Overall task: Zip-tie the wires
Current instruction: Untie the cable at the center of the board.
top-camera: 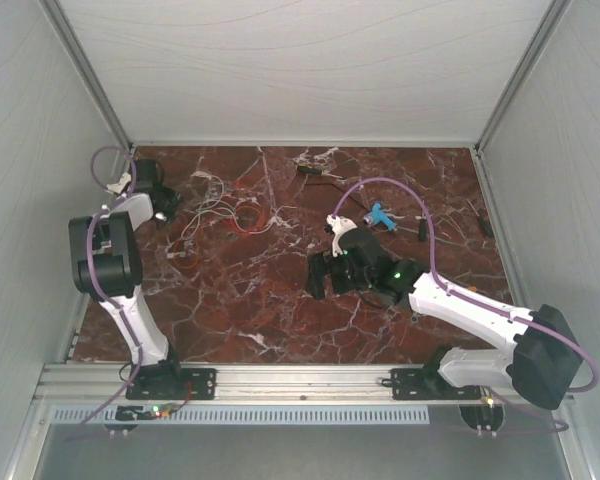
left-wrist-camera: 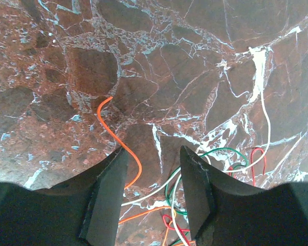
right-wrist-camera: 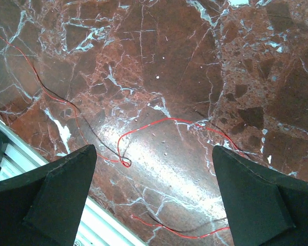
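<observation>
The wires (top-camera: 225, 212) lie as a loose tangle of thin red, white and orange strands at the back left of the marble table. My left gripper (top-camera: 166, 203) is at the tangle's left edge. In the left wrist view it (left-wrist-camera: 154, 154) is open, low over the table, with orange (left-wrist-camera: 118, 134), white (left-wrist-camera: 149, 192), green and red strands running between its fingers. My right gripper (top-camera: 318, 275) hovers mid-table, wide open (right-wrist-camera: 153, 148) and empty, above one thin red strand (right-wrist-camera: 164, 121). I cannot make out the zip tie in any view.
A small blue object (top-camera: 380, 213) lies behind the right wrist. Small dark tools lie at the back centre (top-camera: 310, 170) and back right (top-camera: 421, 229). White enclosure walls ring the table. The metal front rail (top-camera: 280, 380) carries both arm bases.
</observation>
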